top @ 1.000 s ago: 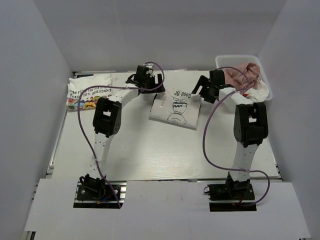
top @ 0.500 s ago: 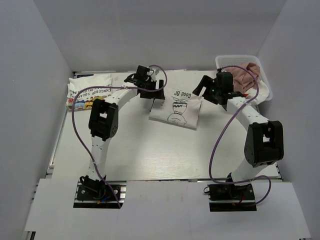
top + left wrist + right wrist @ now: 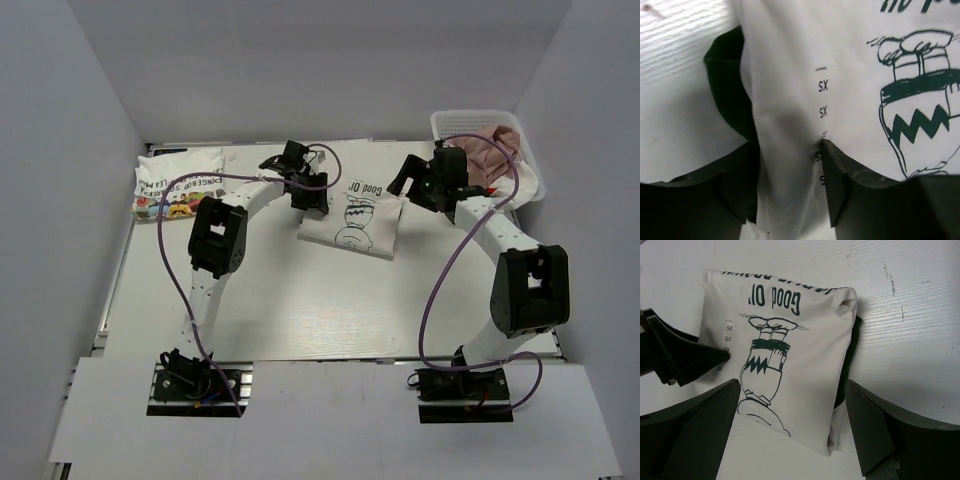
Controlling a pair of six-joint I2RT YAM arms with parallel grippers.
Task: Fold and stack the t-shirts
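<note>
A folded white t-shirt with a dark green cartoon print (image 3: 352,216) lies mid-table; it also shows in the left wrist view (image 3: 850,60) and the right wrist view (image 3: 790,325). A dark green sleeve (image 3: 727,85) pokes out at its left edge. My left gripper (image 3: 308,196) is down on that left edge, jaws open and straddling a raised fold of white cloth (image 3: 787,150). My right gripper (image 3: 410,180) is wide open over the shirt's right part (image 3: 792,390), not touching it. A folded white shirt with colourful figures (image 3: 178,186) lies at the far left. A dusty pink shirt (image 3: 487,148) lies in the basket.
The white lattice basket (image 3: 452,121) stands at the back right corner, just behind my right arm. White walls close in the table on three sides. Purple cables loop along both arms.
My left gripper has moved nearer, down onto the shirt's left edge. My right arm's elbow has swung out to the right; its gripper stays by the shirt's right corner.
</note>
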